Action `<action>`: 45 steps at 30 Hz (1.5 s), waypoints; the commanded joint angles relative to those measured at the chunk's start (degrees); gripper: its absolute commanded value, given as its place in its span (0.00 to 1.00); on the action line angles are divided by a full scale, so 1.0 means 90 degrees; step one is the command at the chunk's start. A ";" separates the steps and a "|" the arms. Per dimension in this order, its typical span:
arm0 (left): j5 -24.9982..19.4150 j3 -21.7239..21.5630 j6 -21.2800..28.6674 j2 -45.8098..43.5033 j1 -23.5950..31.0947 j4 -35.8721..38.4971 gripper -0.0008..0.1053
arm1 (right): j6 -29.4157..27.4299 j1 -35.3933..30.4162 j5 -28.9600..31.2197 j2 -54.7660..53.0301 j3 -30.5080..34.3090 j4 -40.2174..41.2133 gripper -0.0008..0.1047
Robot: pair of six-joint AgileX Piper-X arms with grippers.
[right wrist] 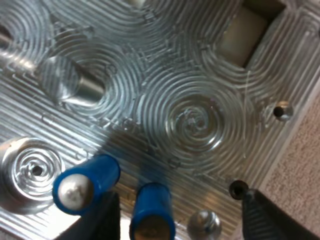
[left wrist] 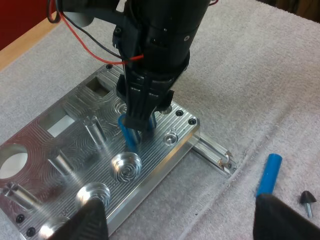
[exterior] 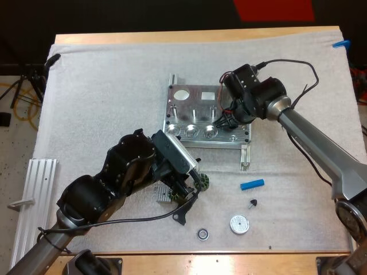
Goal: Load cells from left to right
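The right tool (left wrist: 142,117) is open around a bright blue cylinder (left wrist: 128,134), which tilts with its lower end on the machined metal fixture (left wrist: 150,167), toward that plate's near right corner. The left tool (left wrist: 189,220) hangs wide open just off the fixture's near edge. A second blue cylinder (exterior: 252,184) lies on the white mat (exterior: 103,103), toward the surface's near right corner.

White mat (exterior: 103,97) on the wooden table (exterior: 189,36), seen from my console: the metal fixture (exterior: 198,109) lies flat just ahead of my spread left fingers (left wrist: 90,220). A loose blue cylinder (exterior: 252,184) and a small dark knob (exterior: 252,203) lie to their right. A finned block (exterior: 161,196) lies beneath them, with a round disc (exterior: 239,224) and a dark ring (exterior: 202,234) nearer me. A ribbed rail (exterior: 34,195) lies well to their left.
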 commanded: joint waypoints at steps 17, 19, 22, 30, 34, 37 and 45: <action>0.0034 -0.0019 0.0083 0.0005 -0.0002 -0.0036 0.58 | 0.0088 -0.0005 -0.0025 -0.1221 -0.0375 -0.0087 0.53; 0.0034 -0.0019 0.0113 0.0005 -0.0002 -0.0036 0.58 | 0.0122 -0.0005 -0.0025 -0.1416 -0.0375 -0.0063 0.53; 0.0034 -0.0019 0.0146 0.0005 -0.0002 -0.0036 0.58 | 0.0178 -0.0005 -0.0025 -0.1731 -0.0375 0.0055 0.53; 0.0034 -0.0019 0.0156 0.0005 -0.0002 -0.0036 0.58 | 0.0416 -0.0005 -0.0098 -0.2939 0.0439 0.0144 0.53; 0.0034 -0.0019 0.0224 0.0005 -0.0002 -0.0036 0.58 | 0.0438 -0.0005 -0.0347 -0.3742 0.0840 0.0338 0.53; 0.0034 -0.0019 0.0324 0.0005 -0.0002 -0.0036 0.58 | 0.0438 0.0008 -0.0365 -0.4320 0.1052 0.0671 0.53; 0.0147 -0.0019 0.0323 0.0005 -0.0002 -0.0036 0.58 | 0.0535 0.0008 -0.0836 -0.5492 0.1346 0.1775 0.53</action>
